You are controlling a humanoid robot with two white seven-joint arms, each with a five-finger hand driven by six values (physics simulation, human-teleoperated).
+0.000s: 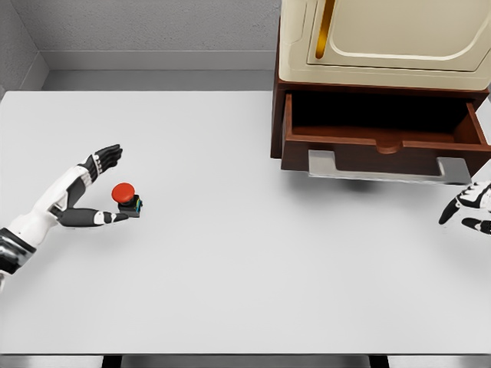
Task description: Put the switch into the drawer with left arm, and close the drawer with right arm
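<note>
White table (230, 268), cabinet at the back right.

A red-capped switch (126, 196) sits on the left side of the tabletop, well apart from the brown cabinet (383, 84), whose open drawer (383, 146) juts over the table; whether the drawer touches the surface is unclear.
</note>
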